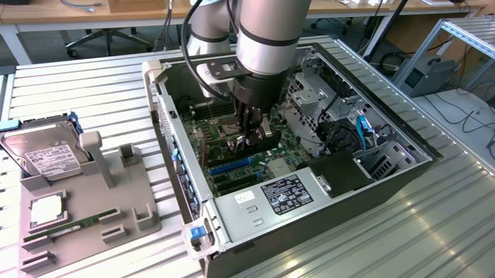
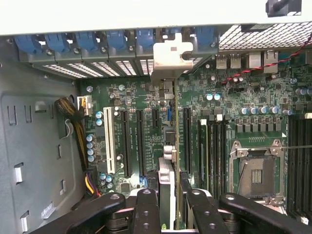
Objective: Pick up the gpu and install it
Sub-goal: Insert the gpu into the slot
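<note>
Gpu (image 2: 168,161) stands on edge between the fingers (image 2: 147,209) of the gripper (image 1: 253,136), which are clamped on its top edge; its silvery bracket (image 2: 171,58) sits up against the blue slot clips of the case's rear wall, and the card hangs over the motherboard's (image 1: 232,168) expansion slots, though whether it is seated cannot be told. In the exterior view, nearest the camera, a grey fixture tray (image 1: 85,220) lies on the slatted table (image 1: 402,231) at the view's left, holding a green memory stick (image 1: 69,229), a processor (image 1: 46,209) and, a little farther back, a silver hard drive (image 1: 43,153). To its right the open computer case (image 1: 309,197) lies on its side, the arm (image 1: 267,40) reaching down into it. Farther off stand a desk (image 1: 69,14) and an office chair (image 1: 108,37).
</note>
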Robot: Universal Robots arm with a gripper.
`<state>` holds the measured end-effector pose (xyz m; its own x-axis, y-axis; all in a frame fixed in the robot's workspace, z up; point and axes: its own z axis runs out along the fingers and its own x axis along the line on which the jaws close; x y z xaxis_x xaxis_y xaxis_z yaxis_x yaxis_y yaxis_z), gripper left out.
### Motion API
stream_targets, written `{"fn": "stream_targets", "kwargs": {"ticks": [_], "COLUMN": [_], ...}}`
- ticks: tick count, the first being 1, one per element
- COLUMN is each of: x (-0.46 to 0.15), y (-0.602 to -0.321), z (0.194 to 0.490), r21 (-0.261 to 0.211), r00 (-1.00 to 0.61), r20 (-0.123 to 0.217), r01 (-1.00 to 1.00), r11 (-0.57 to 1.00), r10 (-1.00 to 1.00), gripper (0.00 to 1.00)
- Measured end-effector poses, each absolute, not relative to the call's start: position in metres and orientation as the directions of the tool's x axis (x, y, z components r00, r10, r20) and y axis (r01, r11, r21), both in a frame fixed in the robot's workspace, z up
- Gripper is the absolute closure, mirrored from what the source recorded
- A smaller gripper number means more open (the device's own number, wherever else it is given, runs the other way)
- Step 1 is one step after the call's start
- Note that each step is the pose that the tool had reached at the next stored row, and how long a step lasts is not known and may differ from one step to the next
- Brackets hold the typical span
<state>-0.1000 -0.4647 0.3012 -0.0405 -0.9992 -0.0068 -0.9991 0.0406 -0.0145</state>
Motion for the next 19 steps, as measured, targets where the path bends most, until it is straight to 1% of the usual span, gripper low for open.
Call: {"fn": "stream_targets", "kwargs": {"ticks": [19], "x": [-0.104], "y": [-0.460], "z": [0.291], "r21": [-0.015], "r00": [-0.040], "r20": [-0.007], "r01": [-0.999], "r11": [0.041], "r10": [-0.999], "gripper": [0.73]}}
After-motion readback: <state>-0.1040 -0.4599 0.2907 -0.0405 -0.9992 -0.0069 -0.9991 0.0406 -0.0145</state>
